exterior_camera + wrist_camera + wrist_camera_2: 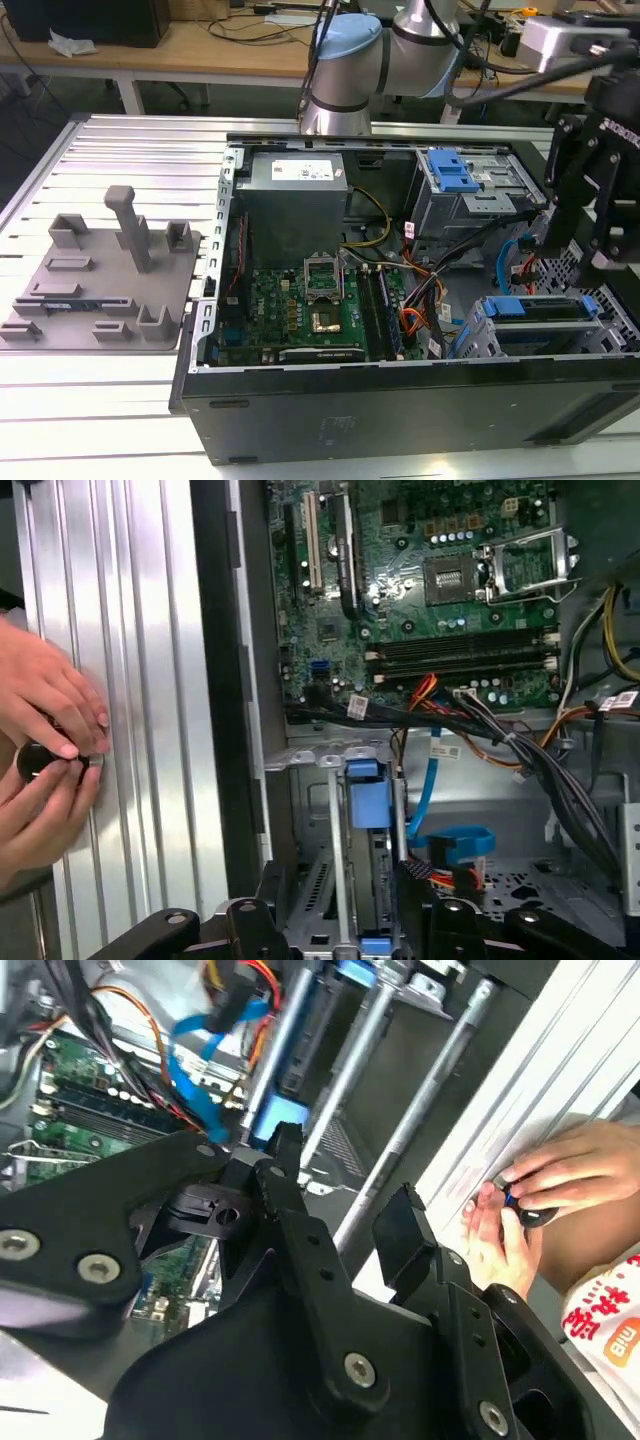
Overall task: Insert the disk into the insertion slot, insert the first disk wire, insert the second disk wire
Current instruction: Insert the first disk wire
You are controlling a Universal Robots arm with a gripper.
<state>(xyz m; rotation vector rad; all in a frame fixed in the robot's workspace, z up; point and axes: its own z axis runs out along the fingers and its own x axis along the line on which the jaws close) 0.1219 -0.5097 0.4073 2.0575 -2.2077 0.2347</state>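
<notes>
gripper (346, 1170) released, empty | near insertion slot (335, 810) | blue cable (428, 780) alongside | person's hands (45, 750) at table (130, 680) edge

I see one carrying surface, a ribbed aluminium table (120, 140), its grooves running left to right across the exterior view. Two items lie directly on it. A grey fixture plate (100, 290) with upright blocks and a post sits toward the exterior view's left. An open black computer case (400, 410) lies on its side just beside the plate, toward the right. In the first wrist view, a person's hands (45, 750) rest on the ribs beside the case.
</notes>
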